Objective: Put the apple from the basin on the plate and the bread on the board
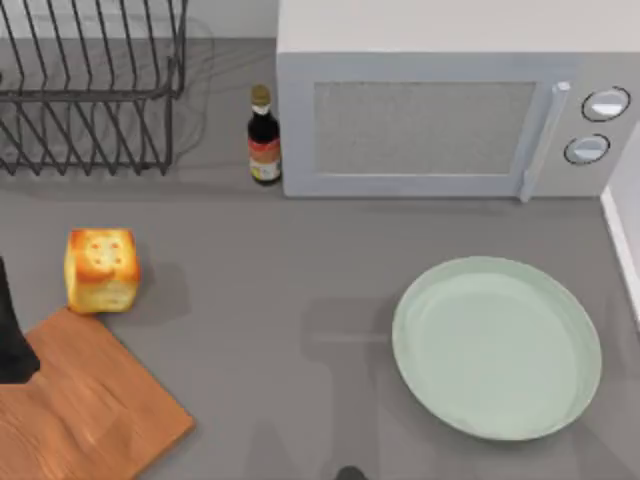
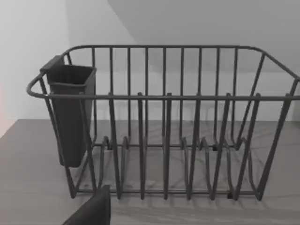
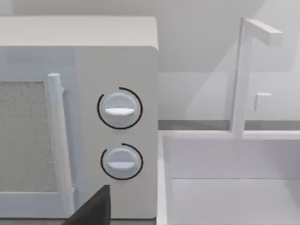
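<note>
The bread (image 1: 100, 270), a golden cube with a toasted top, stands on the grey table just off the far corner of the wooden board (image 1: 85, 410) at the front left. The pale green plate (image 1: 497, 347) lies bare at the front right. The white basin (image 3: 234, 187) sits right of the microwave, and what shows of its inside is bare. Its rim (image 1: 622, 240) runs along the right edge of the top view. The apple is out of view. My left arm (image 1: 12, 345) hangs over the board's left edge. A dark part of my right gripper (image 3: 91, 208) faces the microwave and basin.
A wire dish rack (image 1: 90, 85) with a dark cutlery holder (image 2: 70, 112) stands at the back left. Beside it are a dark bottle (image 1: 264, 135) and a microwave (image 1: 450, 110) along the back. A white faucet (image 3: 241, 75) rises behind the basin.
</note>
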